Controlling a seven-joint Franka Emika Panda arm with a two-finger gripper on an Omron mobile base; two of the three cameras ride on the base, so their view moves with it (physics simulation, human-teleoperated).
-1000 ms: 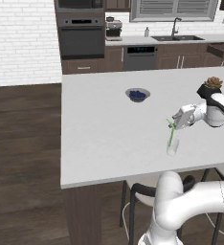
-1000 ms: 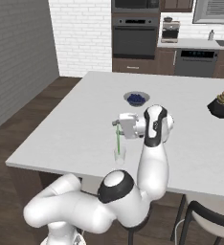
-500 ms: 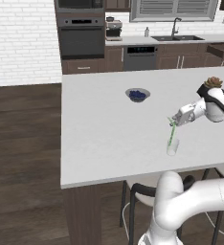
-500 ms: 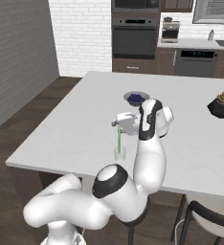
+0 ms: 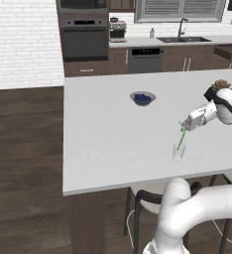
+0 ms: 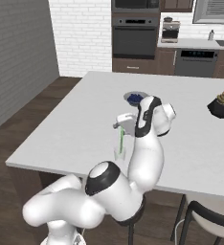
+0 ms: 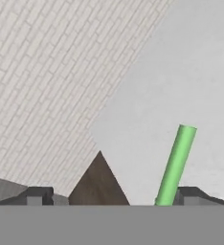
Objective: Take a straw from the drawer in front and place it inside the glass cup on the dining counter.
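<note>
there, thin green straw [image 5: 181,139] upright in clear glass cup [image 5: 178,152]

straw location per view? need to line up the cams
Left base view: straw right of centre, leaning in the glass cup.
Right base view: straw at centre, in the cup, under the gripper.
Hand view: straw lower right.
Shared landmark: blue bowl.

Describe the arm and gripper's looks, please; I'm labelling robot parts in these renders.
The arm is built of glossy white, rounded segments with dark grey to black joint bands. Its base link is a bulky white curve. The gripper is a pale grey-white block; its two fingers are small, dark and blocky. Small markings are visible.
</note>
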